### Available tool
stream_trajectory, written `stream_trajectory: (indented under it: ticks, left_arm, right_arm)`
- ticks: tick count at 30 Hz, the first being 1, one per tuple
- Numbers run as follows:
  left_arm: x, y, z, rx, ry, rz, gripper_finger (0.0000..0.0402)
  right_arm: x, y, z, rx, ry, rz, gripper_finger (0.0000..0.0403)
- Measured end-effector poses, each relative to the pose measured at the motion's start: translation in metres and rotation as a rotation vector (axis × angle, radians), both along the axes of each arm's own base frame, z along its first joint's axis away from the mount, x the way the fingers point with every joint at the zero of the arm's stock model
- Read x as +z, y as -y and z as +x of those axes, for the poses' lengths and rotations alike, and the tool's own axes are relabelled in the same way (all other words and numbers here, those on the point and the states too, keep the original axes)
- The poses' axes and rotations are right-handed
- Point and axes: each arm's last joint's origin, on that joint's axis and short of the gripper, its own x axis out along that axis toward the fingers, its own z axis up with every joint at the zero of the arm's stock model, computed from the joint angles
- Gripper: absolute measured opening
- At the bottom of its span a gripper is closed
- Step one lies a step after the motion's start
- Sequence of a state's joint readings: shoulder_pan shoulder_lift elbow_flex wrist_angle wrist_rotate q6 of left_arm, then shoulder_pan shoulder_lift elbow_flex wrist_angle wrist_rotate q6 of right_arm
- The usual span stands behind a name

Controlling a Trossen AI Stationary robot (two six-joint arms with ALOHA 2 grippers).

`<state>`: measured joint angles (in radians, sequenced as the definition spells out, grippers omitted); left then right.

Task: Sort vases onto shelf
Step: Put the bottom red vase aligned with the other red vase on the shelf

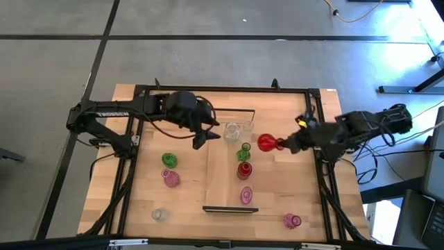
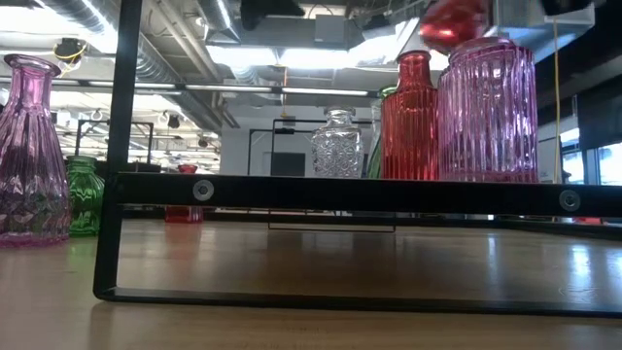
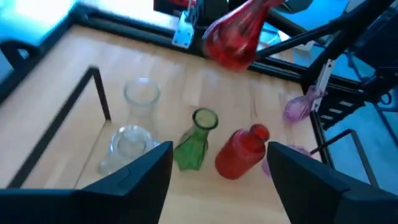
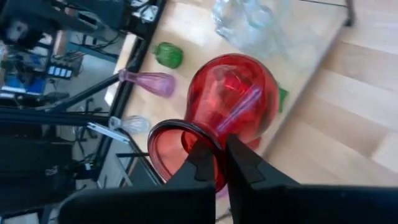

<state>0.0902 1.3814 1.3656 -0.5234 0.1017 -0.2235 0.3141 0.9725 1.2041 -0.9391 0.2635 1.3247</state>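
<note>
The shelf lies lengthwise mid-table, a thin dark frame at each short end. Several vases stand on it: two clear ones, a green one, a red bottle and a pink one. My right gripper is shut on a round red vase, held in the air at the shelf's right edge. My left gripper hovers open over the shelf's left edge, beside the clear vases, touching nothing; its fingers frame the standing vases. My right gripper pinches the round red vase at its mouth end, by the flared rim, with red glass showing in the narrow gap between the fingers. The fingers come slanting down from the table's right side. The vase is lifted clear, lying sideways, its body pointing toward the shelf.
Left of the shelf stand a green vase, a pink vase and a clear one; another pink vase stands near the right front corner. A dark metal frame runs around the table. Bare board shows on the shelf's left half.
</note>
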Motion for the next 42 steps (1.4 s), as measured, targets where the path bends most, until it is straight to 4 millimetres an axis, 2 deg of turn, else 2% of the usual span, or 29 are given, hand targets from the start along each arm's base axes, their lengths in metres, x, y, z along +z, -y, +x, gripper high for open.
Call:
stream_trajectory:
  ticks: [4, 8, 14, 20, 25, 34, 42]
  left_arm:
    - [0.022, 0.008, -0.001, 0.01, 0.055, 0.083, 0.026]
    - [0.04, 0.011, 0.003, 0.006, 0.055, 0.145, 0.026]
    - [0.042, 0.018, 0.016, -0.025, -0.13, 0.217, 0.026]
    - [0.052, 0.02, 0.023, -0.036, -0.121, 0.23, 0.026]
    - [0.044, 0.021, 0.028, -0.056, -0.162, 0.236, 0.026]
    - [0.04, 0.025, 0.027, -0.093, -0.198, 0.22, 0.026]
    - [0.035, 0.026, 0.026, -0.105, -0.249, 0.215, 0.026]
  right_arm:
    - [-0.005, 0.013, 0.02, 0.05, -0.02, 0.001, 0.0]
    - [-0.012, 0.024, 0.052, 0.123, -0.005, 0.01, 0.0]
    - [-0.01, 0.036, 0.095, 0.205, 0.081, 0.014, 0.0]
    - [0.005, 0.041, 0.128, 0.315, 0.056, -0.069, 0.0]
    - [0.006, 0.045, 0.156, 0.389, 0.023, -0.076, 0.0]
    - [0.0, 0.054, 0.186, 0.409, 0.015, -0.066, 0.0]
    - [0.002, 0.067, 0.188, 0.378, 0.05, -0.063, 0.0]
